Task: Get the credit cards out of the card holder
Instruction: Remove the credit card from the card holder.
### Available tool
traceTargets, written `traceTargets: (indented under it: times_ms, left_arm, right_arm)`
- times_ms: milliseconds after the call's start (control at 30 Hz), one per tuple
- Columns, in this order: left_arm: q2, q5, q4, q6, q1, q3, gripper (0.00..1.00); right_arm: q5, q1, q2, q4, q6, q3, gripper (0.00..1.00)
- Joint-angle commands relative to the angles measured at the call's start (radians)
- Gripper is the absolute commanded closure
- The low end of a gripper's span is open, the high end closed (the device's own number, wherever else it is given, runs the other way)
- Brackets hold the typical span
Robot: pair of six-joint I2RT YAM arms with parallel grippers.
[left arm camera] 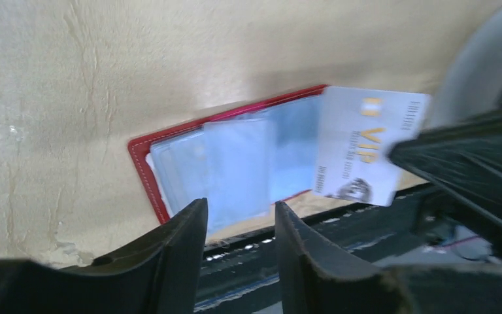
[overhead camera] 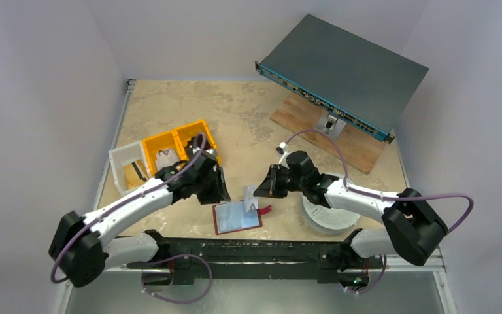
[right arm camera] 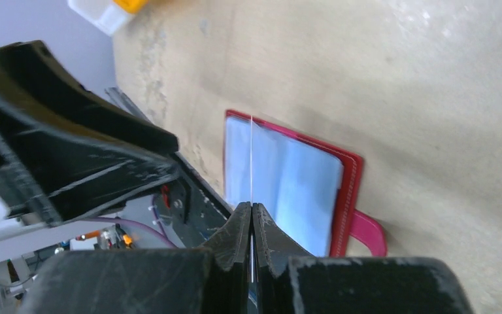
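Note:
The card holder [overhead camera: 237,217] lies open and flat near the table's front edge, dark red rim, pale blue-grey sleeves up; it also shows in the left wrist view [left arm camera: 235,163] and the right wrist view [right arm camera: 287,183]. My right gripper [overhead camera: 261,190] is shut on a pale credit card [overhead camera: 250,196] with gold "VIP" lettering [left arm camera: 366,147], held upright above the holder and seen edge-on in the right wrist view [right arm camera: 251,157]. My left gripper [overhead camera: 219,190] is open and empty, just above the holder's left part, its fingers [left arm camera: 193,226] apart. More pale sleeves or cards stay in the holder.
Yellow bins [overhead camera: 173,144] and a white bin [overhead camera: 127,163] stand at the left behind my left arm. A grey metal box [overhead camera: 343,72] rests on a wooden board [overhead camera: 359,154] at the back right. A white round object [overhead camera: 330,216] lies under my right arm.

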Motion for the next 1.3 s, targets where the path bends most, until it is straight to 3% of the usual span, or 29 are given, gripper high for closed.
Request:
traceTargets:
  times_ms: [0,167,367,733,933,1167,1233,1267]
  left_arm:
    - [-0.213,0.043,-0.059,0.061,0.075,0.056,0.52]
    - [-0.420,0.288,-0.012,0.112,0.273,0.007,0.41]
    - [-0.492,0.479,0.011,0.133,0.392,-0.009,0.40]
    - [-0.487,0.673,0.221,0.045,0.447,-0.094,0.44]
    - [-0.484,0.720,0.328,-0.025,0.447,-0.135,0.59]
    - [-0.491,0.715,0.336,-0.038,0.448,-0.157,0.98]
    - [-0.492,0.704,0.325,-0.038,0.448,-0.159,1.00]
    - [-0.492,0.696,0.318,-0.036,0.448,-0.159,1.00]
  right_arm:
    - [-0.029,-0.006,-0.006,-0.032,-0.023,0.110,1.00]
    - [-0.157,-0.005,0.054,0.048,0.035,0.210,1.00]
    - [-0.284,-0.005,0.120,0.239,0.174,0.288,1.00]
    - [-0.345,0.005,0.152,0.378,0.291,0.330,1.00]
    - [-0.344,0.028,0.178,0.407,0.310,0.332,1.00]
    - [-0.321,0.036,0.183,0.378,0.285,0.332,1.00]
    - [-0.305,0.040,0.179,0.337,0.255,0.341,0.88]
    - [-0.291,0.041,0.177,0.312,0.238,0.345,0.75]
